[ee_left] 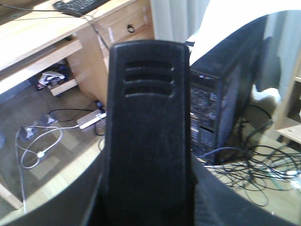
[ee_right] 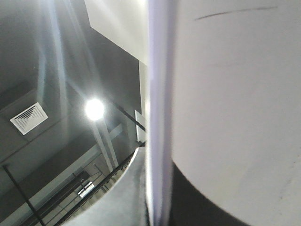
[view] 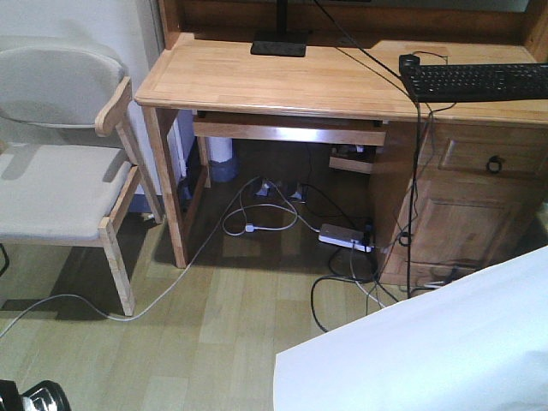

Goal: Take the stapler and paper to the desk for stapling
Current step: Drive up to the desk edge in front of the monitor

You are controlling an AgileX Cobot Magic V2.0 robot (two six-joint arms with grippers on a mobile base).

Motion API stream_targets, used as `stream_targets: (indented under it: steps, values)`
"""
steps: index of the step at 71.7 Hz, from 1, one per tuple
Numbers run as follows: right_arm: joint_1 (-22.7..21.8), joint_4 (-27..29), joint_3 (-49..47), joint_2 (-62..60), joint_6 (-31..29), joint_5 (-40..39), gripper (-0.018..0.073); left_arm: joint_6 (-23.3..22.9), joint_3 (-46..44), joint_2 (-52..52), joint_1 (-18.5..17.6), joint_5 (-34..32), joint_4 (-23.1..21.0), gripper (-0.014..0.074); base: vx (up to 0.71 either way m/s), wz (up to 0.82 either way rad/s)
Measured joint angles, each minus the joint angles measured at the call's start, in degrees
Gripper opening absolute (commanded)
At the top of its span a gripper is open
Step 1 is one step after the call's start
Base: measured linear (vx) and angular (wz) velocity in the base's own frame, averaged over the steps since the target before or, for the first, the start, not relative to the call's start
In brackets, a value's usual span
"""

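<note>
The fingers (ee_left: 70, 207) of the left gripper (ee_left: 148, 197) show only as dark blurs on either side of the stapler (ee_left: 148, 108), which stands upright between them and fills the left wrist view; they look pressed onto it. The right gripper (ee_right: 157, 212) appears to pinch the paper (ee_right: 235, 94), seen edge-on against a ceiling lamp (ee_right: 94, 109), though its pads are too blurred to be sure. Both things seem to be held in the air in front of the desk (view: 282, 81). Neither lies on it, so carrying over, setting down and stapling remain. The near left part of the top is bare wood. A keyboard (view: 479, 81) takes the right end and a monitor foot (view: 278, 44) the back. A chair (view: 51, 188) stands at the left, and cables (view: 274, 224) trail on the floor beneath
</note>
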Motion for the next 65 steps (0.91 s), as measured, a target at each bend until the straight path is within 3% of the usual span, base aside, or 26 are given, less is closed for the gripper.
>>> stream_targets:
  steps: [65]
  values:
    - [0.0,0.0,0.0,0.0,0.0,0.0,-0.0003,0.0,0.0,0.0,0.0,0.0,0.0,-0.0006,0.16,0.05]
